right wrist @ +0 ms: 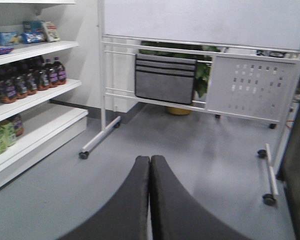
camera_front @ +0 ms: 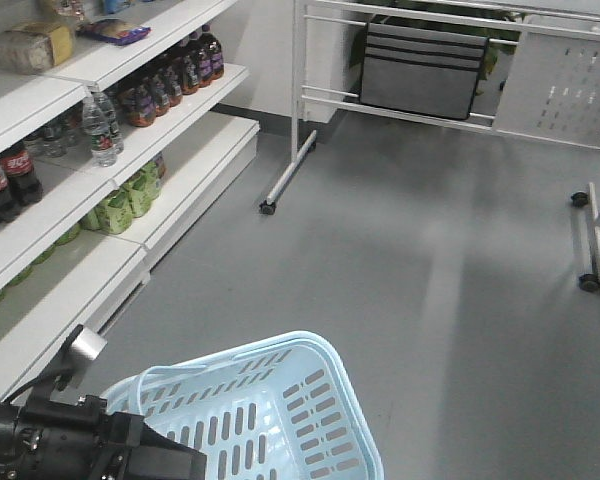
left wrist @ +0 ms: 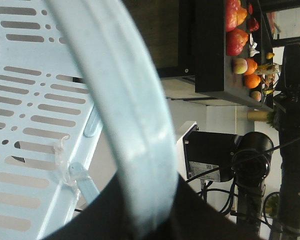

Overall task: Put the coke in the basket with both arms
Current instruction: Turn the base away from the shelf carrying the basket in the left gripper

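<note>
1 slotted light-blue plastic basket [camera_front: 270, 347], smooth curved handle [left wrist: 130, 125] clenched in left gripper [left wrist: 150, 220]; right gripper [right wrist: 150, 175] closed empty, matte black fingers [right wrist: 132, 205] touching.

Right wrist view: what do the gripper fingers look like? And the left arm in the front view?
Right gripper: two smooth, matte dark-grey fingers, curved and tapering to rounded tips, no visible markings. Left arm: blocky black housing with a small silvery cylindrical tab on top.
</note>
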